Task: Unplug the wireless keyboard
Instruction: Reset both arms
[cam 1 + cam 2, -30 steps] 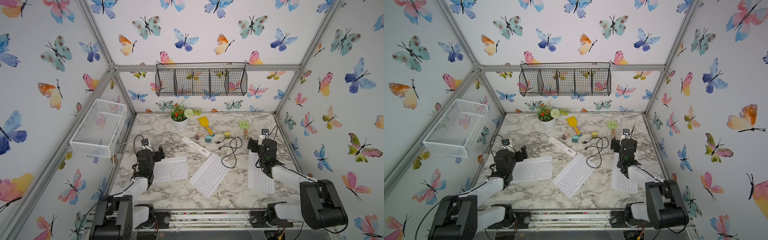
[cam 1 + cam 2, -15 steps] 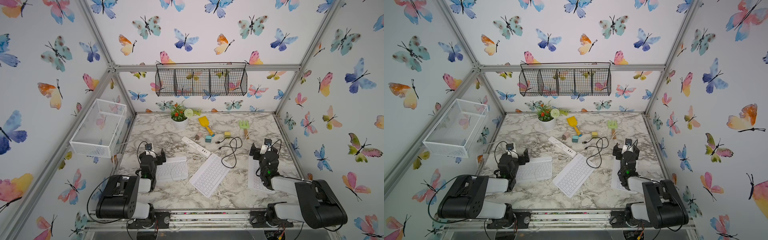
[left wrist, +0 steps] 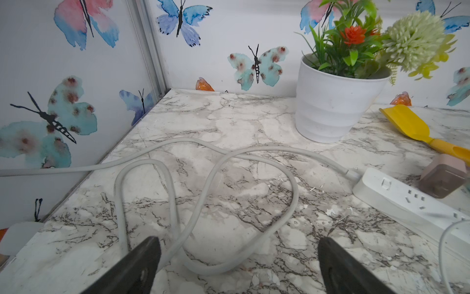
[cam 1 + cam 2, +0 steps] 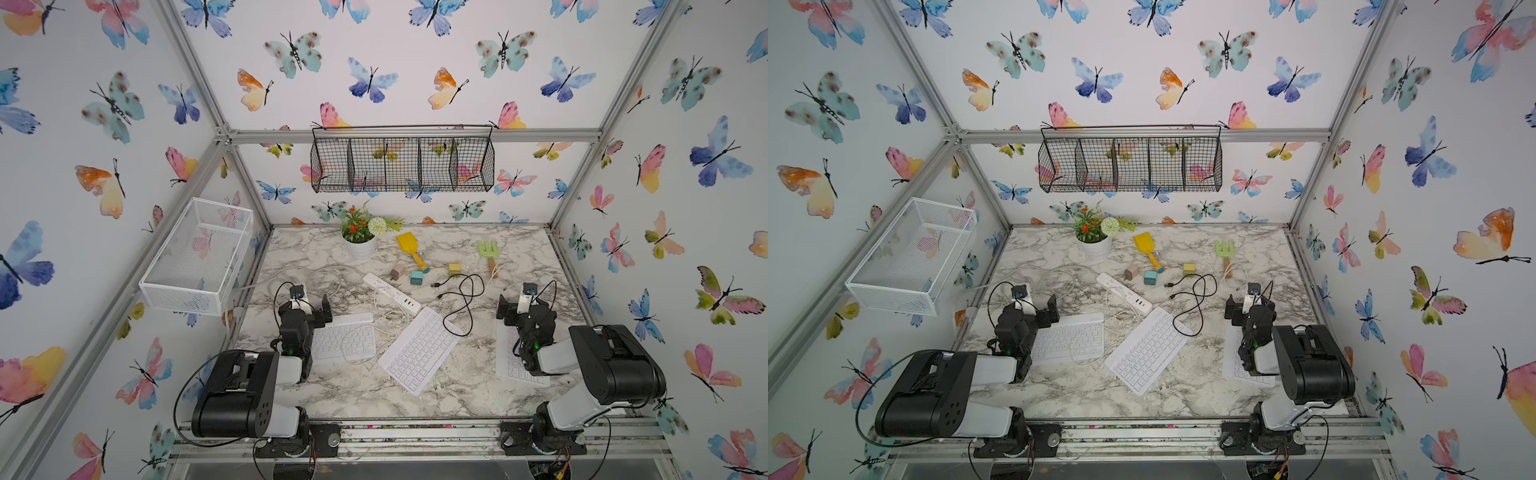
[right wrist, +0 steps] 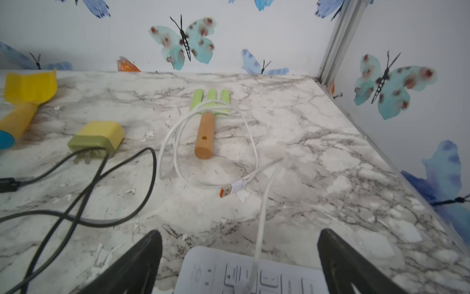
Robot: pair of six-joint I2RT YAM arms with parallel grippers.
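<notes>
Three white keyboards, so the target is unclear. The left keyboard [image 4: 345,338] is just on the left-arm side of the power strip [image 4: 391,292], the middle keyboard [image 4: 419,351] is just nearer than the strip, and the right keyboard [image 5: 216,269] is well off to the strip's right-arm side. Left gripper [image 3: 237,240] is spread wide and empty, on the strip's left-arm side by the left keyboard. Right gripper [image 5: 239,232] is spread wide and empty, over the right keyboard's far edge. Black cable [image 5: 155,165] loops over the middle keyboard's corner, with both its plugs loose near the strip, not in it. White cable [image 5: 264,203] lies across the right keyboard, and its orange-tipped plug [image 5: 227,191] is loose too. Thin white lead [image 3: 442,249] runs from the strip toward the left keyboard and is probably the one connected, though the port end isn't visible. Judgement: nothing is gripped, and if that lead is the target, the pull is not yet done.
</notes>
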